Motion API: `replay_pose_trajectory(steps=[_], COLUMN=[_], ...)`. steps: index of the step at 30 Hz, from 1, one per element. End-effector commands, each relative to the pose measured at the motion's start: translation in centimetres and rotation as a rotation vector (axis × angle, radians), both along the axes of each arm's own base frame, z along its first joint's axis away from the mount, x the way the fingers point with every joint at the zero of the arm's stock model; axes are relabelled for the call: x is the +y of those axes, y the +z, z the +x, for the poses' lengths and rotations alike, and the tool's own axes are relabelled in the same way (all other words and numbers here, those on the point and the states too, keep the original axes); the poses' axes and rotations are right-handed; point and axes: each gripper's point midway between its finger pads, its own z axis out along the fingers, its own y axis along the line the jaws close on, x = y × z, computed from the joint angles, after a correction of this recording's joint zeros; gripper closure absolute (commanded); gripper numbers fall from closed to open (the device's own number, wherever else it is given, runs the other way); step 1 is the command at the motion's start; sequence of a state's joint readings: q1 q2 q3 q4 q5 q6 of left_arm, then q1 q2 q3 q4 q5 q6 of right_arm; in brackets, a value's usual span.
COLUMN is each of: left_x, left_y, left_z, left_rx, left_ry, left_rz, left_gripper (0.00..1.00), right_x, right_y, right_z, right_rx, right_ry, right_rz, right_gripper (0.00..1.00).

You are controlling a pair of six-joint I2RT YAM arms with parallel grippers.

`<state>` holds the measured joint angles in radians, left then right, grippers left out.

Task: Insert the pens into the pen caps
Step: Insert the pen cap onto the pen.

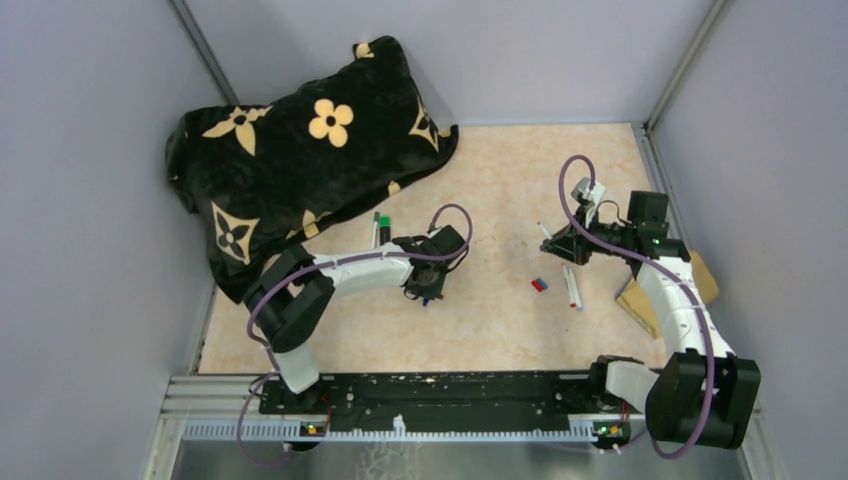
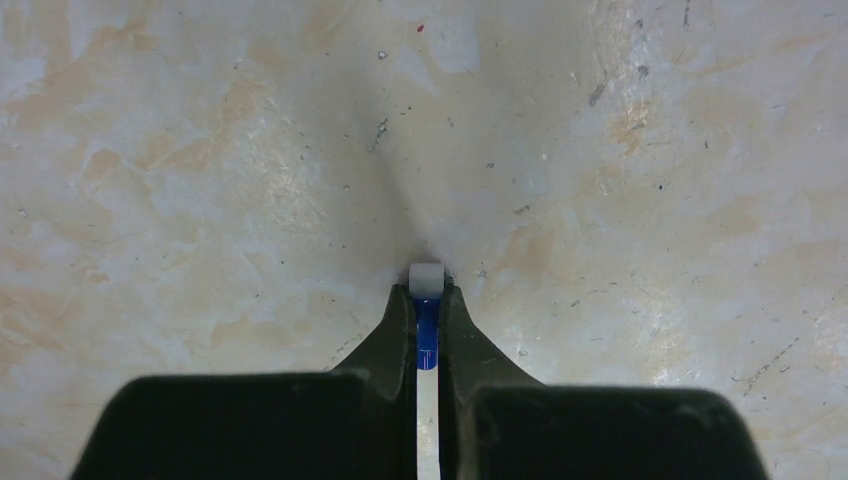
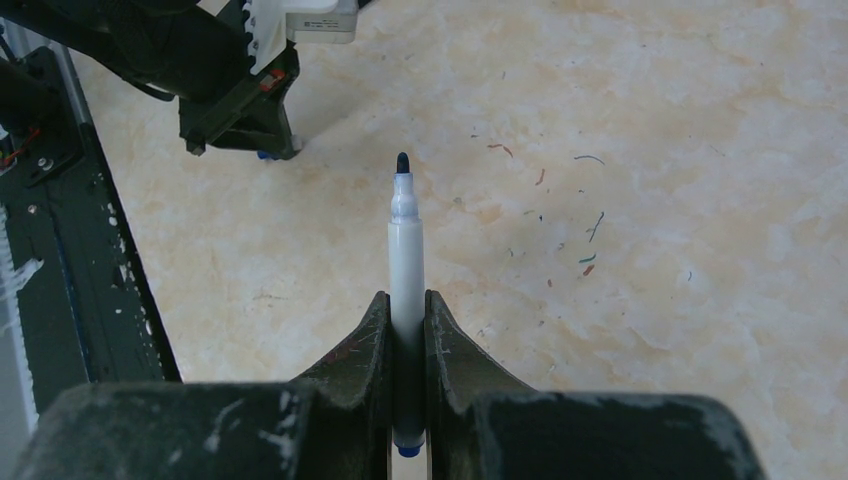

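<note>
Near the middle of the marbled beige bench (image 1: 500,180) my left hand (image 1: 428,290) points straight down, its fingers (image 2: 400,330) pinched almost fully together on a short blue piece with a pale grey end (image 2: 426,300). The grey end sits at the bench surface; I cannot tell whether this piece is a pen or a cap. My right hand (image 3: 405,298) is over the right half of the bench, clamped tight on a white-barrelled marker pen with a bare dark tip (image 3: 406,250). The pen lies along the line of the fingers and its tip aims toward the left arm. Between the two hands runs a stretch of bare bench. Just right of that stretch lie two small blue and red stubs (image 1: 539,284), side by side, and near them a thin white pen with a red end (image 1: 571,287). A thin white pen with a green end (image 1: 377,232) lies just behind my left arm, close to the edge of the black plush blanket with tan flowers (image 1: 300,150) heaped over the far left corner. Tan cardboard (image 1: 640,300) sits at the right edge under my right arm. Grey walls (image 1: 80,200) close three sides, and a black rail (image 1: 430,405) runs along the near edge.
</note>
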<state>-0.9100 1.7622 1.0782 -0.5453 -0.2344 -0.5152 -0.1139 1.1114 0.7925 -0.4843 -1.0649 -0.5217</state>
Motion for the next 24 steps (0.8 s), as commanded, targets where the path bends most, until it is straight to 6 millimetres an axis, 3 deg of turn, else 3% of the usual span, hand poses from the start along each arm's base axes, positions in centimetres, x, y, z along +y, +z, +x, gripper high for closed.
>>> replay_pose_trajectory(steps=[1,6,10,12,15,18,24], left_x=[0.0,-3.4,-5.9,-6.4,-6.6,-6.8,-8.4], left_y=[1.3,8.9,17.5,21.2,25.2,27.5,30.0], left_z=[-0.9,1.7,2.7,2.3,1.2,0.4,-0.6], left_rx=[0.001,-0.223,-0.461,-0.572,-0.694,-0.730,-0.694], left_ry=[-0.035,-0.042,-0.092,-0.119,-0.165,-0.189,-0.230], left_rz=[-0.046,-0.320,-0.661,-0.833,-1.050,-1.182,-1.387], left_gripper=[1.00,1.00,1.00,1.00,1.00,1.00,1.00], right_x=[0.6,1.4,2.3,2.8,3.4,4.1,5.8], right_y=[2.5,2.9,3.0,3.2,3.7,4.0,4.0], right_z=[-0.2,-0.8,-1.4,-1.8,-2.4,-3.0,-4.1], right_rx=[-0.086,-0.081,-0.068,-0.061,-0.049,-0.027,0.002], right_ry=[0.049,0.085,0.123,0.146,0.182,0.218,0.294], right_rz=[0.027,0.075,0.115,0.137,0.177,0.217,0.251], right_gripper=[1.00,1.00,1.00,1.00,1.00,1.00,1.00])
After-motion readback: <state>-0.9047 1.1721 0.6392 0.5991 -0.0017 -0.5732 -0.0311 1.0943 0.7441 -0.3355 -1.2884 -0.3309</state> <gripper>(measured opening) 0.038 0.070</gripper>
